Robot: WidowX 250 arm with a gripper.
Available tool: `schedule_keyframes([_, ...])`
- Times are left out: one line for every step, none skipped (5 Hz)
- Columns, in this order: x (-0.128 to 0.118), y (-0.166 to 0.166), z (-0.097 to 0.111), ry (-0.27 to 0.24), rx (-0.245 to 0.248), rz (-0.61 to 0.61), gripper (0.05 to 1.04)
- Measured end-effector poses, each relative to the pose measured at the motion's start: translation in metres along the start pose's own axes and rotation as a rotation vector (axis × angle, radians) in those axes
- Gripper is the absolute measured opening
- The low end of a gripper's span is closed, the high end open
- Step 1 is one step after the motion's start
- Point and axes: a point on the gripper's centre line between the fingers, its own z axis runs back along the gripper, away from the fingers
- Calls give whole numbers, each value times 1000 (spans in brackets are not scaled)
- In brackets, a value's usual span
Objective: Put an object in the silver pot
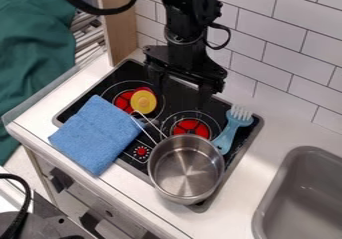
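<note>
Silver pot (186,168): at your five o'clock from the cooktop's middle, taking twelve as the top of your view; it stands upright, mouth up, over the cooktop's near end, and you can see its metal bottom.
Pot handle (153,128): a thin wire loop that points from the pot's rim toward eleven o'clock, reaching to the blue cloth's corner.
Sink (304,198): grey, set in the white counter (257,183) at your four o'clock, apart from the pot.
Red knob (141,151): at seven o'clock, on the cooktop, between pot and cloth.
Blue cloth (97,133): at nine o'clock, lying partly on the black cooktop (170,108) and partly on the counter.
Blue brush (232,128): at three o'clock, pale bristles pointing toward the wall, handle end just beside the pot's rim.
Right burner (192,128): red, just past the pot's rim, at one o'clock from it.
Yellow-and-red round object (143,102): at eleven o'clock, over the inner side of the left burner (123,102), just beyond the cloth.
Gripper (182,90): at twelve to one o'clock, hanging over the cooktop's far side, well apart from the pot; you have its jaws released, spread wide.
White tiled wall (280,58): behind everything, from twelve round to two o'clock.
</note>
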Motion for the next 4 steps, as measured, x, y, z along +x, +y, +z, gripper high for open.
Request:
schedule_keyframes([-7, 0, -7, 35, 0, 0, 1004])
schedule_keyframes([-3, 20, -17, 43, -12, 53, 1004])
schedule_keyframes([6, 49, -24, 48, 5, 128, 1004])
schedule_keyframes([7, 72, -33, 61, 12, 191, 1004])
